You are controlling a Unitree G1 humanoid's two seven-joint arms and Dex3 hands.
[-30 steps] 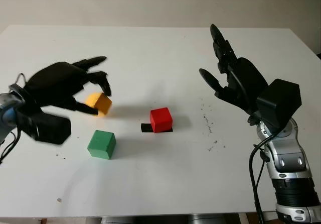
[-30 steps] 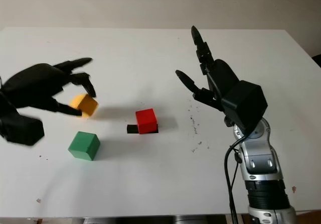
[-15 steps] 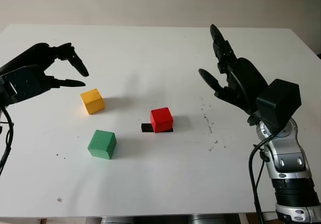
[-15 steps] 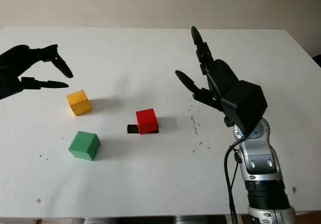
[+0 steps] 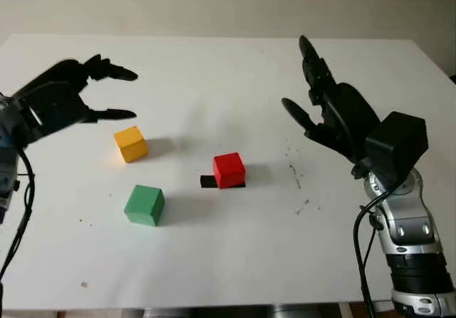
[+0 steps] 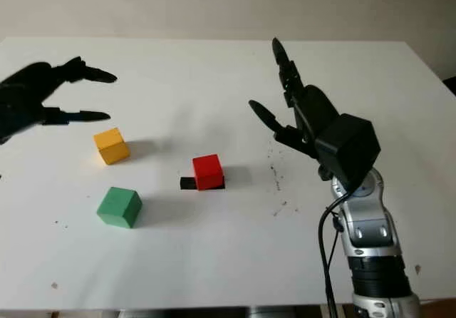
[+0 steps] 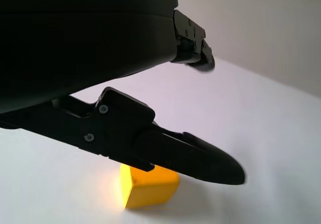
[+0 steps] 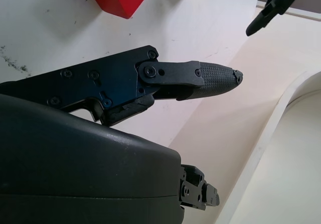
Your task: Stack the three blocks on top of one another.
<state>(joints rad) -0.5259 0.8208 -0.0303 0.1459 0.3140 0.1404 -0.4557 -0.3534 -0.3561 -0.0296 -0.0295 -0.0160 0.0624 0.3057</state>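
A small black flat piece (image 5: 208, 181) was partly hidden behind the red cube block (image 5: 229, 170) (mid-table). The yellow cube block (image 5: 131, 144) stood turned diagonally, behind the green cube block (image 5: 144, 204). The left hand (image 5: 68, 100), open and holding nothing, hovered above the yellow one. The right hand (image 5: 331, 115) was open at right.

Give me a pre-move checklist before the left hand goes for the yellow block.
1. Left hand open, holding nothing: ok.
2. Left hand raised just beyond the yellow block, not touching it: ok.
3. Yellow block apart from the green block and red block: ok.
4. Right hand open, raised, away from the blocks: ok.
5. Any block stacked yet: not ok, all three sit on the table.
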